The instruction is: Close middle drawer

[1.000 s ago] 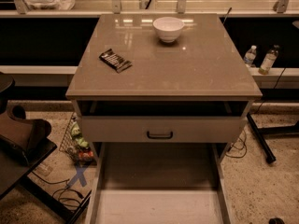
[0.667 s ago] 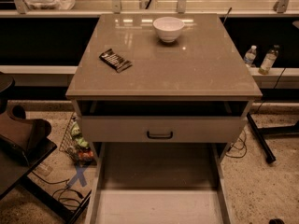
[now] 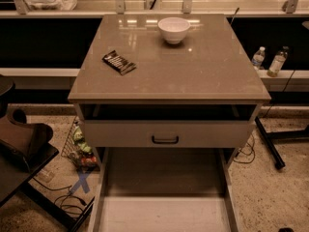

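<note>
The middle drawer (image 3: 164, 215) is pulled far out toward the camera at the bottom of the view. Its pale bare inside and its two side walls show. Its front and handle are cut off by the lower edge. Above it, the top drawer (image 3: 120, 133) with a black bar handle (image 3: 165, 139) stands slightly out from the cabinet, with a dark gap over it. The gripper is not in view.
The cabinet's top (image 3: 193, 66) carries a white bowl (image 3: 174, 29) at the back and a dark snack packet (image 3: 119, 62) at the left. A dark chair-like shape (image 3: 21, 141) stands at the left. Cables and litter (image 3: 79, 149) lie on the floor. Two bottles (image 3: 268, 61) stand at the right.
</note>
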You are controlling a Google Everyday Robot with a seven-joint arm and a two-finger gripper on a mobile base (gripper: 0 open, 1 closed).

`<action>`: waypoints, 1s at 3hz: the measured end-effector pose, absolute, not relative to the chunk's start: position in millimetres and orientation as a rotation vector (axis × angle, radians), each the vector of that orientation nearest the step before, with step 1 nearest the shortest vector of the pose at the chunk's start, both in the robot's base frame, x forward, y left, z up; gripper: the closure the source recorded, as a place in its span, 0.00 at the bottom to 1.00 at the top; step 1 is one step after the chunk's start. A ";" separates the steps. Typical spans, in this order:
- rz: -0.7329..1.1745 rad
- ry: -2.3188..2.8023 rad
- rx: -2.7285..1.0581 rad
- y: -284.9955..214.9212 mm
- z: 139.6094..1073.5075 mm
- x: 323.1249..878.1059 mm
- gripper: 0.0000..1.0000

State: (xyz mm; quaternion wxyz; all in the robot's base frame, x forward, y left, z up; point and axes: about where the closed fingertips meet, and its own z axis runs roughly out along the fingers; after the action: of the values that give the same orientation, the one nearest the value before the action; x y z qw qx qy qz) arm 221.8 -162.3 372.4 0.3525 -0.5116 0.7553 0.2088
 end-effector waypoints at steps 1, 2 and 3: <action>0.548 1.885 -1.337 -142.1 375.5 260.7 1.00; 0.540 1.869 -1.346 -139.0 380.1 268.2 1.00; 0.502 1.805 -1.370 -128.0 408.3 305.9 1.00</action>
State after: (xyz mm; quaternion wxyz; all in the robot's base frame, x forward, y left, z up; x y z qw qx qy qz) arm 305.9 -128.0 408.3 0.3988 -0.5412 0.7133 0.1982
